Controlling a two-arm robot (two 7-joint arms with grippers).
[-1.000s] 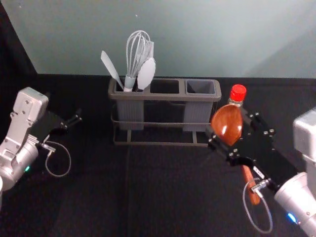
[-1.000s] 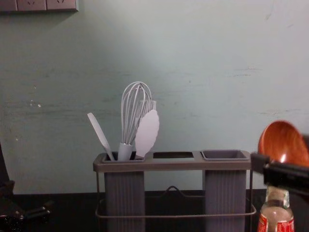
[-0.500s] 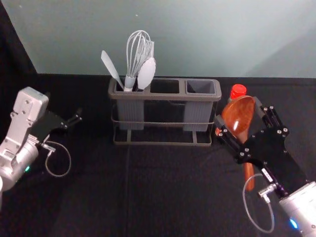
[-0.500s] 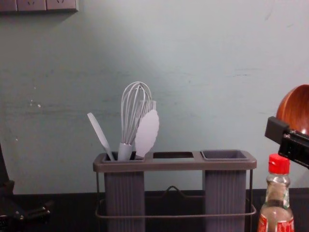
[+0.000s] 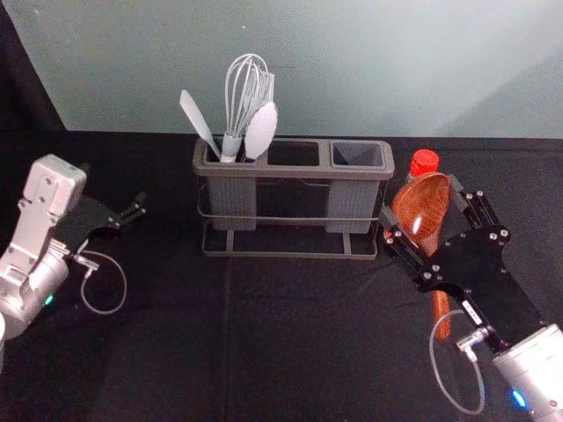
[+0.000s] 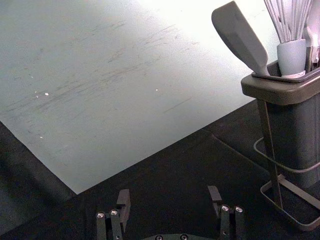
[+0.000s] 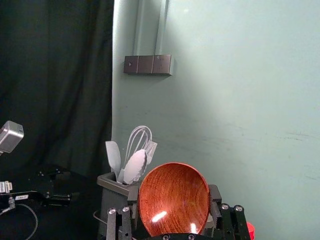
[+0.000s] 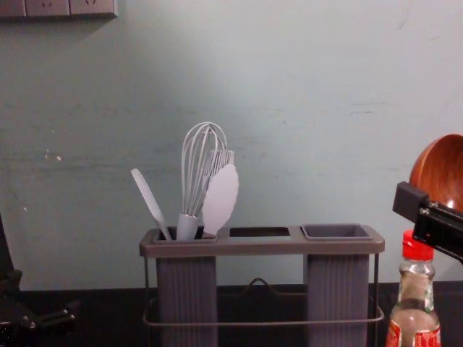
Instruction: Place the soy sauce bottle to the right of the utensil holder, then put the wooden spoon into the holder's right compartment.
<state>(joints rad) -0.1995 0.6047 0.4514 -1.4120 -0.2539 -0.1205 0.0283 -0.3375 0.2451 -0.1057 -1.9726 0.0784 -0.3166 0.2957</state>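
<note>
Higher and farther right in the chest view than a second ago, the wooden spoon [image 8: 443, 170] now leaves the cap of the soy sauce bottle [image 8: 414, 311] uncovered at lower right. At right in the head view, the right gripper [image 5: 420, 199] holds the spoon's bowl between widely spread jaws; the left gripper [image 5: 113, 188] idles at left, jaws apart and empty.

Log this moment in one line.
right gripper, right of holder: holds wooden spoon; soy sauce bottle: upright, right of holder; right compartment: no spoon yet; left gripper: open, left of holder
</note>
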